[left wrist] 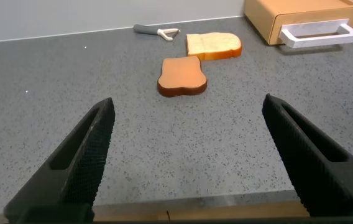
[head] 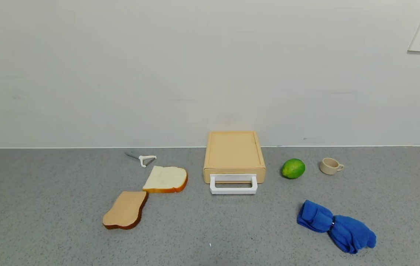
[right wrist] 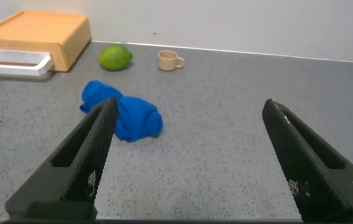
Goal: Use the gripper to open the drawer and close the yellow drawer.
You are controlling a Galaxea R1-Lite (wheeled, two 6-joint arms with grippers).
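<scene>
The yellow-tan drawer box (head: 234,151) stands at the back middle of the grey counter, against the wall. Its drawer is pushed in, and the white loop handle (head: 233,184) sticks out toward me. The box also shows in the left wrist view (left wrist: 301,17) and in the right wrist view (right wrist: 36,37). Neither arm shows in the head view. My left gripper (left wrist: 189,109) is open and empty, hanging over the counter's near edge, far from the drawer. My right gripper (right wrist: 189,112) is open and empty, near the front right of the counter.
Two bread slices (head: 166,179) (head: 125,210) and a white peeler (head: 144,159) lie left of the box. A lime (head: 293,168) and a small beige cup (head: 330,166) stand to its right. A crumpled blue cloth (head: 336,226) lies front right.
</scene>
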